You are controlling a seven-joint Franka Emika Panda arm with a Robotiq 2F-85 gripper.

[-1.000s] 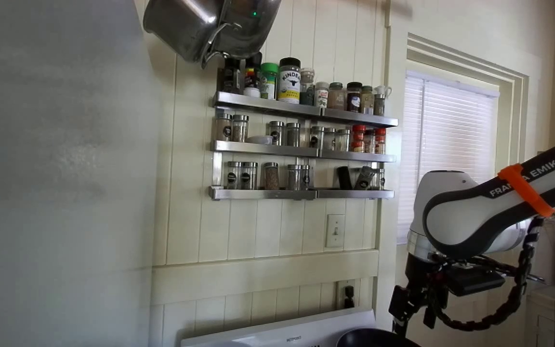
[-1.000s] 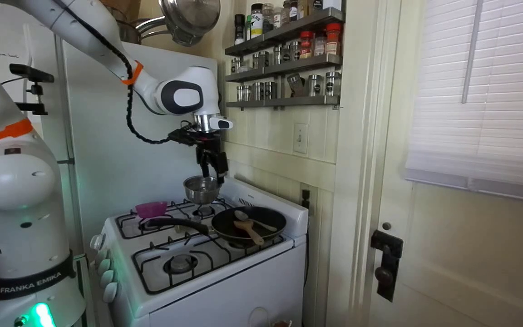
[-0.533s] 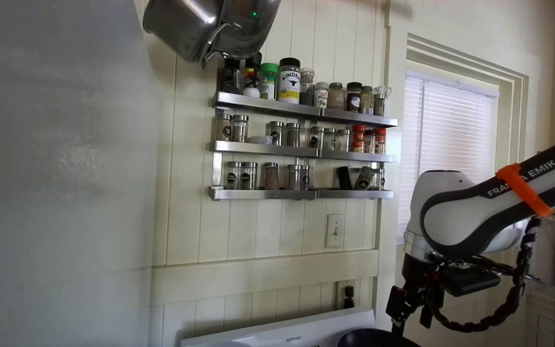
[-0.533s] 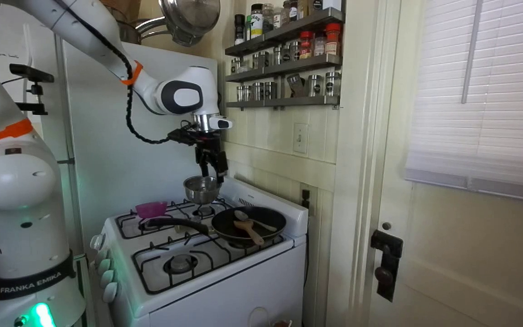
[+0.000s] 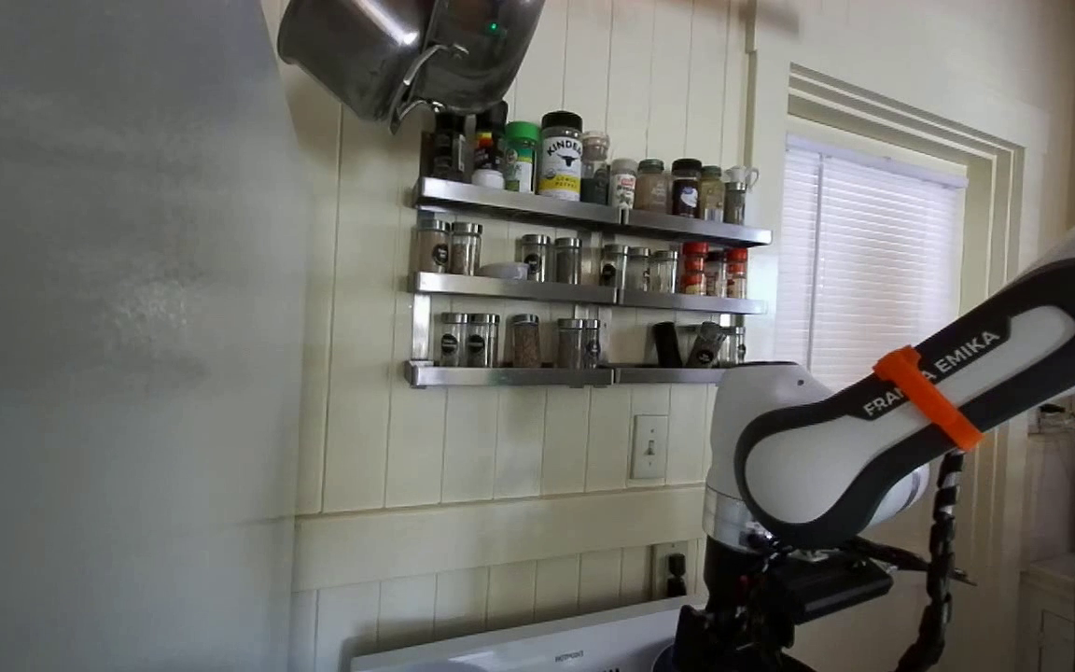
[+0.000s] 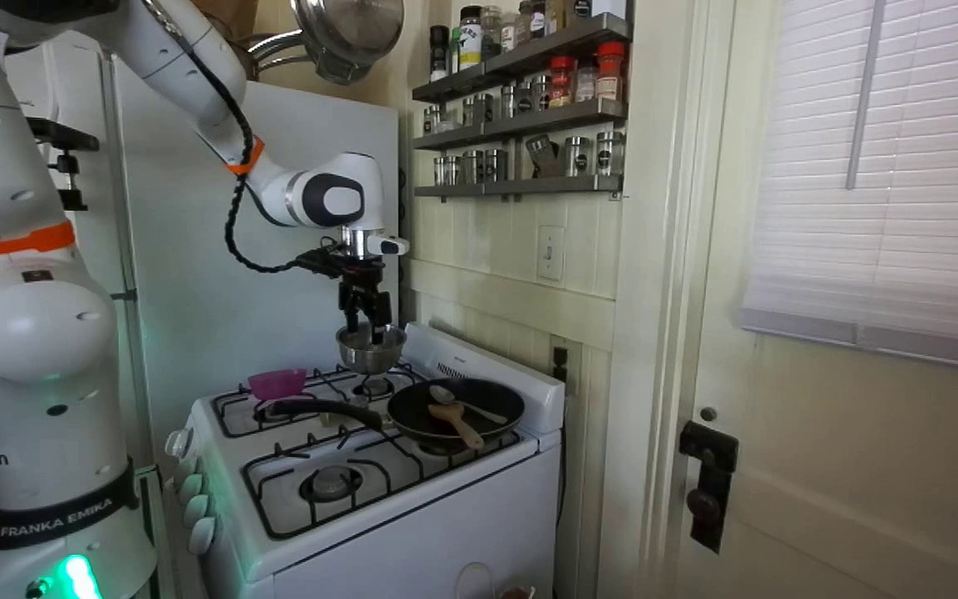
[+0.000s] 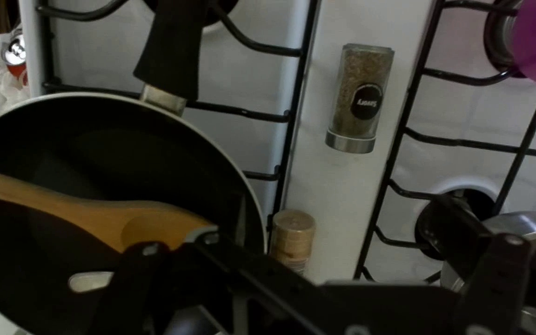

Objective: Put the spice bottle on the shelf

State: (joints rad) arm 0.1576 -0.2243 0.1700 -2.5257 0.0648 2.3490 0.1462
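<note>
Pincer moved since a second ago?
Yes: in an exterior view the pincer is lower and farther to the picture's left of the light switch.

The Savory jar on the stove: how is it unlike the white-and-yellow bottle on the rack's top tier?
The Savory jar lies on its side; the white-and-yellow bottle stands upright. The jar is silver-capped, the bottle black-capped. The jar's clear sides show brownish contents; the bottle's label covers most of its front. Both are capped and labelled.

Three shelf tiers [image 5: 556, 291]; one Savory bottle [image 7: 360, 98]; one pink bowl [image 6: 277, 385].
</note>
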